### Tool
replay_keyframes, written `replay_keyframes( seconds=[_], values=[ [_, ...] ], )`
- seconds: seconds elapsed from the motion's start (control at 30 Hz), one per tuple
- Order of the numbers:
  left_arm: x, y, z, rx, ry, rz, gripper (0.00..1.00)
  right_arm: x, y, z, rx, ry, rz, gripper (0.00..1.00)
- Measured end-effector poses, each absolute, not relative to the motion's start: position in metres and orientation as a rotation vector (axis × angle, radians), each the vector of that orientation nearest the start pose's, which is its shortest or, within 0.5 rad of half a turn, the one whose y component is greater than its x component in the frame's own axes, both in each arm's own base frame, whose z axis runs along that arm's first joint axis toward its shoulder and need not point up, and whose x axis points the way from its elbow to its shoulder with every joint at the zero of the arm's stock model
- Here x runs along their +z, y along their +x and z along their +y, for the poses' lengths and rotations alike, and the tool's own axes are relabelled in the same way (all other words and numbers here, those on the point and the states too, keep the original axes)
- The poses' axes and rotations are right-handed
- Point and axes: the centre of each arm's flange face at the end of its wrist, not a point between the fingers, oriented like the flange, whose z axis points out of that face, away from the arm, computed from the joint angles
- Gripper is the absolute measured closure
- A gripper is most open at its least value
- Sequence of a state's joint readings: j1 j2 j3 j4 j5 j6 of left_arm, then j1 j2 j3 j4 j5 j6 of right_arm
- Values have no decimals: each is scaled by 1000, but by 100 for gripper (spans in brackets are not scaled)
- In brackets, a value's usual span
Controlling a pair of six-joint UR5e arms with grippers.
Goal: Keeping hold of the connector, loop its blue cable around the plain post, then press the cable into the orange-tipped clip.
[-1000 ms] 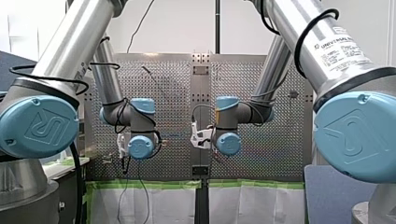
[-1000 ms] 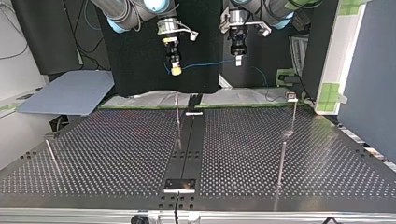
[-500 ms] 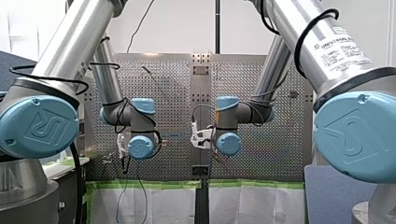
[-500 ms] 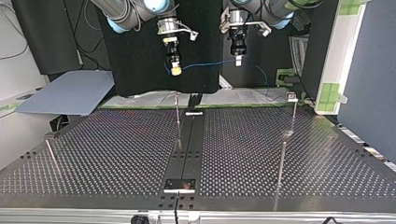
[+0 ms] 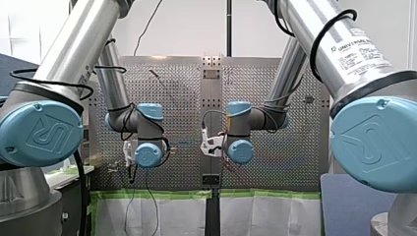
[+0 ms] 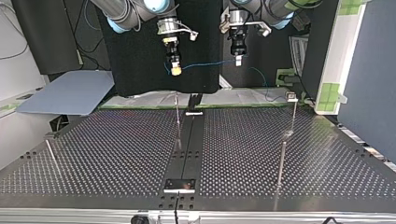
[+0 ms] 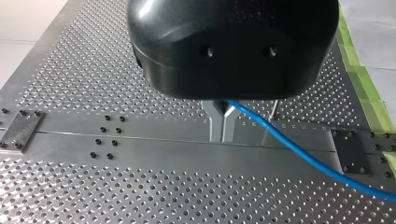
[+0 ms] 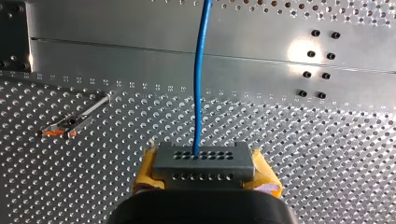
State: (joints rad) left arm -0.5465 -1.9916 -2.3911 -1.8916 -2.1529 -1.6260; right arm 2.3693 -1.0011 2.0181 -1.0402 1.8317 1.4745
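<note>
My right gripper (image 6: pixel 175 70): upper centre-left of the top view, hanging well above the table. Its yellow pads (image 8: pixel 145 173) are clamped on both sides of the connector.
Connector (image 8: pixel 204 162): a grey block with two rows of small holes, held between those pads, high over the perforated table (image 6: pixel 102 154).
Orange-tipped clip (image 8: pixel 65 125): in the right wrist view it stands on the table off to one side of the gripper, well apart from the cable.
Slim post (image 6: pixel 178 122): upright at the centre of the top view, below my right gripper. The cable does not touch it.
Blue cable (image 6: pixel 201 64): leaves the connector's upper row of holes and runs across the upper middle of the top view to my left gripper. From there it droops toward the right, behind the table's far edge.
My left gripper (image 6: pixel 238 59): upper centre-right of the top view. In its wrist view the metal fingers (image 7: pixel 215 122) are pinched together on the cable, which comes out beside them and trails away over the table.
</note>
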Motion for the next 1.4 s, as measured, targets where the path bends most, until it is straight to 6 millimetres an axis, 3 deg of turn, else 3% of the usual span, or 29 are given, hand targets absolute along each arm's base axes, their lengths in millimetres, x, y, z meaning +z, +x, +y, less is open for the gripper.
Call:
replay_keyframes(
  seconds=[0.9, 1.1, 1.4],
  values=[
    [82, 288, -265, -6, -78, 1563, 100, 87, 456, -297, 1533, 1595, -810, 100],
    [85, 290, -255, 67, -56, 1589, 100, 55, 447, -296, 1424, 1693, -813, 100],
    [79, 282, -249, 122, -6, 1665, 100, -5, 428, -278, 1250, 1880, -849, 100]
  ],
)
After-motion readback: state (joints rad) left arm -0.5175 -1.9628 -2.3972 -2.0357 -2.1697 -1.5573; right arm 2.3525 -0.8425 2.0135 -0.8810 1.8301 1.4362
